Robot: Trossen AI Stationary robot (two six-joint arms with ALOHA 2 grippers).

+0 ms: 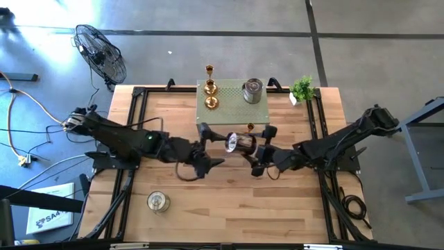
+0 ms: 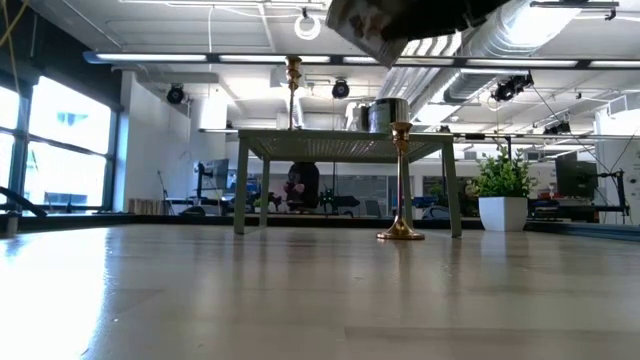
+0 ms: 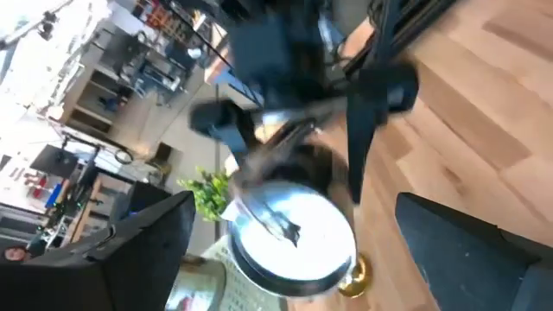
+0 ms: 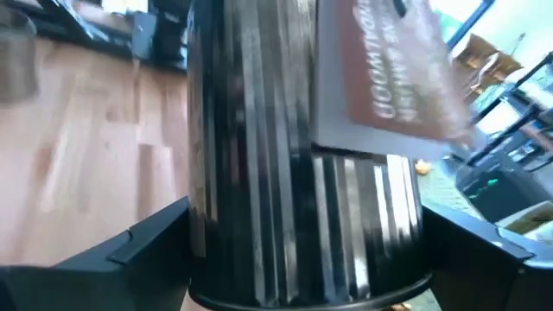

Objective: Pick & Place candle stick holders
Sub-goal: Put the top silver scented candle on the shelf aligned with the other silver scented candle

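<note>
A ribbed silver-grey candle stick holder (image 1: 239,143) with a brown label hangs over the table's middle, in my right gripper (image 1: 254,148). My left gripper (image 1: 211,148) stands open just left of it, facing its round end (image 3: 294,233), fingers apart on either side. Another silver holder (image 1: 158,201) stands near the front left. A third one (image 1: 253,90) and two gold ones (image 1: 211,87) stand on a small raised stand (image 1: 232,104) at the far middle. A gold holder (image 2: 402,180) stands on its round base on the table in front of the stand. My right gripper pinches the silver holder's ribbed side wall (image 4: 207,233) between its two fingers (image 4: 130,250), one on each side. The fingers come nearly level from the table's right. The holder is lifted clear of the table and tilted (image 2: 385,25), its end toward the left gripper.
A small green potted plant (image 1: 302,88) stands at the far right by the stand. The top of one of the two gold holders (image 1: 209,69) shows at the stand's far edge. Black frame rails (image 1: 132,125) run along the table's left and right sides. Bare wood lies in the near middle.
</note>
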